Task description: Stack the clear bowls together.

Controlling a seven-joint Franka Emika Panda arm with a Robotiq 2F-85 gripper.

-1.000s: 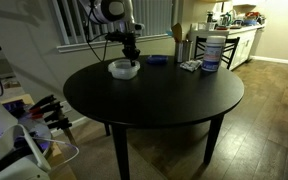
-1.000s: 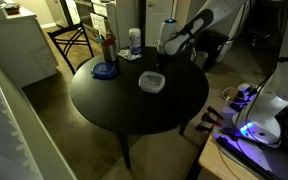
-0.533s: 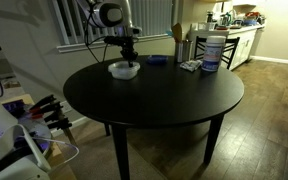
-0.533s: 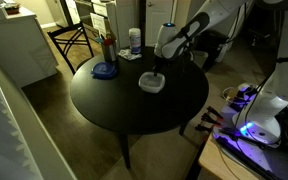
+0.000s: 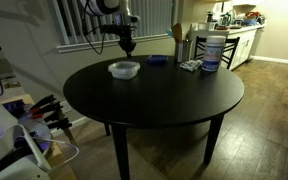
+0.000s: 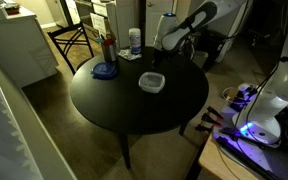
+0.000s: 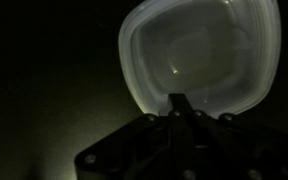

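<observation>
On the dark round table [image 5: 154, 100] the clear bowls [image 5: 124, 69] sit rim-up, well in from its edge — one whitish shape in both exterior views (nested or single, I cannot tell). Above them hangs the gripper [image 5: 128, 47], clear of the rim; its jaws are shut.

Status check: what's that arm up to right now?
Gripper hangs above the clear bowls, holding nothing; jaws shut. Bowls sit as one pile on the table. Nothing in the way.
</observation>
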